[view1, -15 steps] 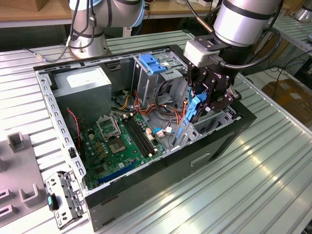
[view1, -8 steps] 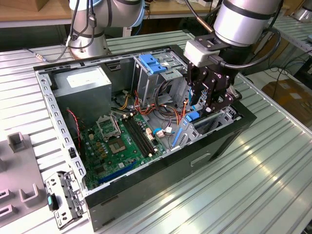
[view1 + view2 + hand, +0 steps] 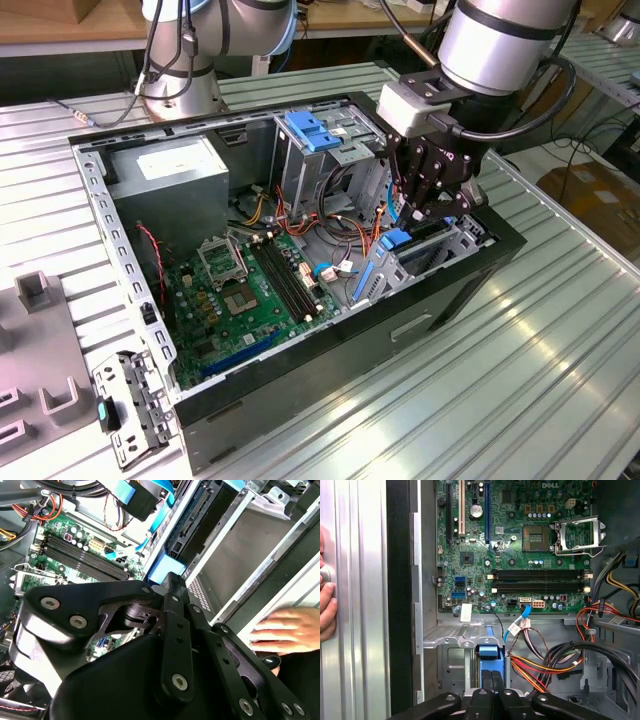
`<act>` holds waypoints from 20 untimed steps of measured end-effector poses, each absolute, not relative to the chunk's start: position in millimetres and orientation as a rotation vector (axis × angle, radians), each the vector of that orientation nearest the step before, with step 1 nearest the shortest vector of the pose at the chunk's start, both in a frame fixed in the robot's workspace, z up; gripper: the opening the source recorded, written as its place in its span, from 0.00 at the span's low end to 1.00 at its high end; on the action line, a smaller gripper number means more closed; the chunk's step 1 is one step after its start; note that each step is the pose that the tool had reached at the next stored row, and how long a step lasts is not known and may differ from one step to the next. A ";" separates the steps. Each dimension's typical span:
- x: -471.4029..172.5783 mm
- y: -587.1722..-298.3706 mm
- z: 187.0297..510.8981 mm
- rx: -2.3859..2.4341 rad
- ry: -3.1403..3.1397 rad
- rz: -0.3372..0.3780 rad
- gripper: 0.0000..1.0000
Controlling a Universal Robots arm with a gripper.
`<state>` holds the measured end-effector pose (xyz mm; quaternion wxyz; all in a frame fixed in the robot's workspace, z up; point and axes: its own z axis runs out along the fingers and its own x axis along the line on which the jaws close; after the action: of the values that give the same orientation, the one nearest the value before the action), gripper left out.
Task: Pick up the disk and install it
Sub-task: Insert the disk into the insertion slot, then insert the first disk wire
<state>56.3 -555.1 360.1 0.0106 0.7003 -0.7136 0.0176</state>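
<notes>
Cables (image 3: pixel 290 215) in red, orange and yellow lie loose in the middle of the open computer case (image 3: pixel 420 330) in the exterior view, between the green motherboard (image 3: pixel 250 290) and the drive bay. My gripper (image 3: pixel 418 215) reaches down into that bay, at the exterior view's right end of the case. The disk (image 3: pixel 398 240) sits low there between the metal walls, with its blue rail just under my gripper. A light-blue latch plate (image 3: pixel 315 130) lies on the drive cage next to it, and the grey power-supply box (image 3: pixel 175 175) fills the far corner. The case rests on a ribbed metal tabletop (image 3: pixel 560 350), where a slotted metal bracket (image 3: pixel 130 405) lies near the front corner.

In the second wrist view my gripper (image 3: pixel 172 577) meets the blue end of the disk (image 3: pixel 197 525), whose dark body runs along the bay wall. I cannot tell if the shut gripper holds a thin edge of the disk or is only pressed against it. A person's hand (image 3: pixel 285 630) lies just outside the case wall.

In the first wrist view the disk (image 3: pixel 488 652) shows its blue rail directly beyond my gripper (image 3: pixel 492 680). The cables (image 3: pixel 545 665) pass just beside it, and the hand (image 3: pixel 326 610) rests on the tabletop (image 3: pixel 365 580).
</notes>
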 end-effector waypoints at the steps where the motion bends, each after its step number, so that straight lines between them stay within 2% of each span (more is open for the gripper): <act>1: 56.3 -555.1 360.1 2.185 -2.227 0.055 0.11; 20: 72.1 -555.1 359.9 2.184 -2.226 0.057 0.11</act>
<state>72.1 -555.1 359.9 0.0113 0.7003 -0.7135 0.0183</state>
